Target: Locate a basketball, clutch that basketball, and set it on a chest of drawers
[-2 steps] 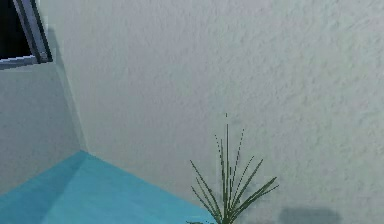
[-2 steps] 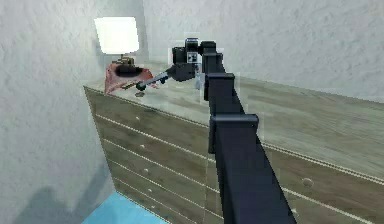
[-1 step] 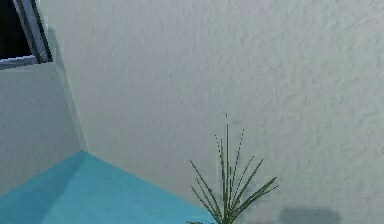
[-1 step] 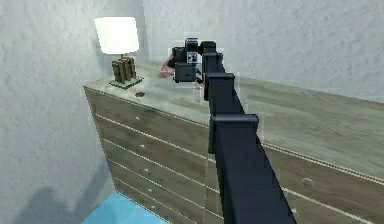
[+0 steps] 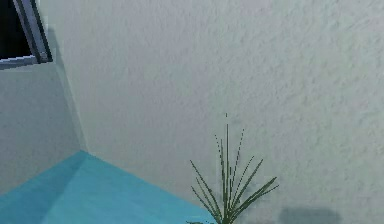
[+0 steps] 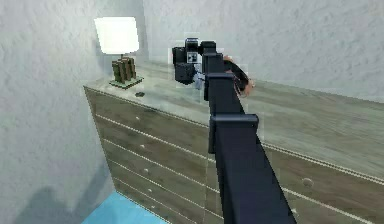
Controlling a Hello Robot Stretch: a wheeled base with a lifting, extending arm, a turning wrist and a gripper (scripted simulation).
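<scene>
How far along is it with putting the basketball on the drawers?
Nearly there, apparently: the robot stands at the chest of drawers, its arm stretched over the wooden top near the table lamp. In hand: the gripper shows against that top, and I cannot tell whether it holds anything; a reddish rounded edge beside the arm may be the basketball. Left: the ball resting on top, clear of the gripper.
</scene>
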